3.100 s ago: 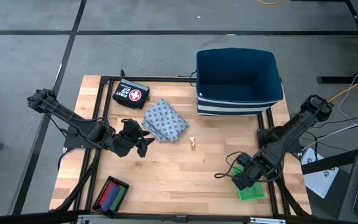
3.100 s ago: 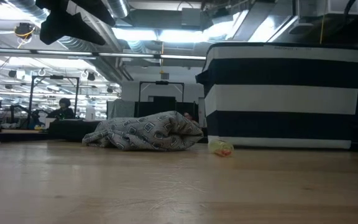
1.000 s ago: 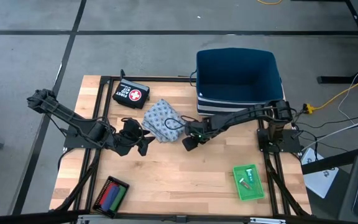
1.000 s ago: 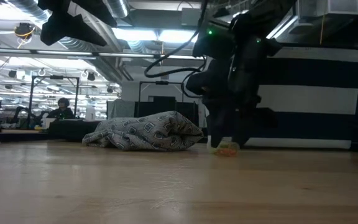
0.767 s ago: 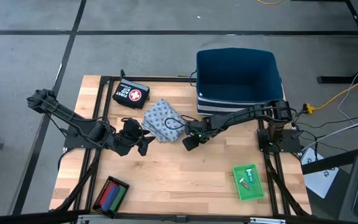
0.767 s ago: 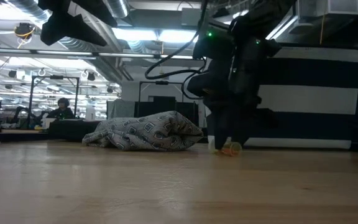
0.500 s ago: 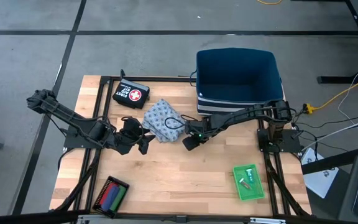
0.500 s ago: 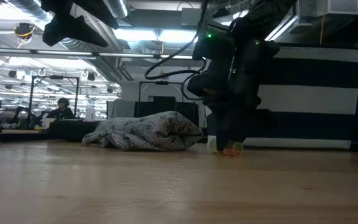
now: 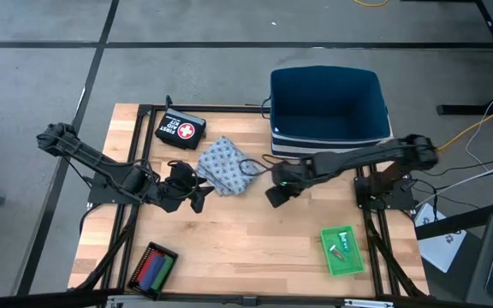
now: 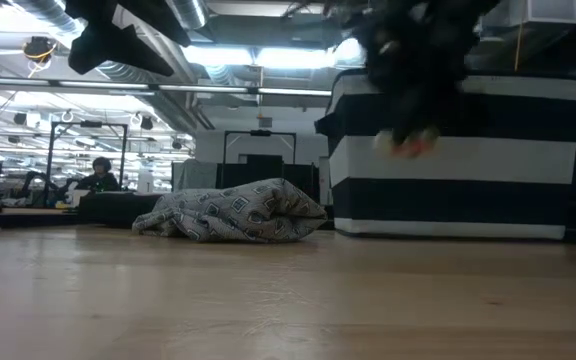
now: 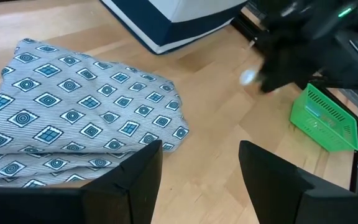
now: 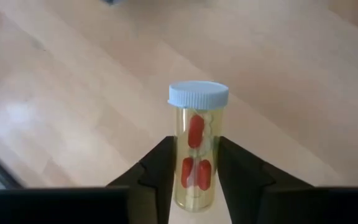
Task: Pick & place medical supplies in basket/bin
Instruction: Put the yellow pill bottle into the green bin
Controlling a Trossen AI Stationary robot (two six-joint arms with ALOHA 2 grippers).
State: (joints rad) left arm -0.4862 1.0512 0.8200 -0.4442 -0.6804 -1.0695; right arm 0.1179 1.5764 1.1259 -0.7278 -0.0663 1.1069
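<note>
A small clear vial (image 12: pixel 194 149) with a white cap and red capsules inside sits between the fingers of my right gripper (image 12: pixel 194 163). That gripper (image 9: pixel 279 195) is shut on it, above the table's middle. In the low view the vial (image 10: pixel 408 145) shows blurred, well above the tabletop. The grey-blue patterned folded cloth (image 9: pixel 222 164) lies flat on the wood. My left gripper (image 9: pixel 197 195) hovers open just near-left of it, touching nothing. The navy bin with striped walls (image 9: pixel 323 145) stands at the far right. My right gripper pinches the vial's body (image 12: pixel 193 169) between its two fingers, below the cap. The capped end (image 12: pixel 198 94) sticks out past the fingertips, so the vial lies along the fingers. The arm reaches in from the table's right. The vial is lifted clear of the table.
A black first-aid pouch (image 9: pixel 181 131) lies at the far left. A green tray (image 9: pixel 341 251) sits near the right front edge. A dark tray with red, green and blue items (image 9: pixel 152 267) sits at the left front. Bare wood spans the middle.
My right gripper has shut on the vial where it lay on the table beside the cloth. It has then risen with it and shifted a little toward the table's right. The vial is now lifted clear of the wood.
</note>
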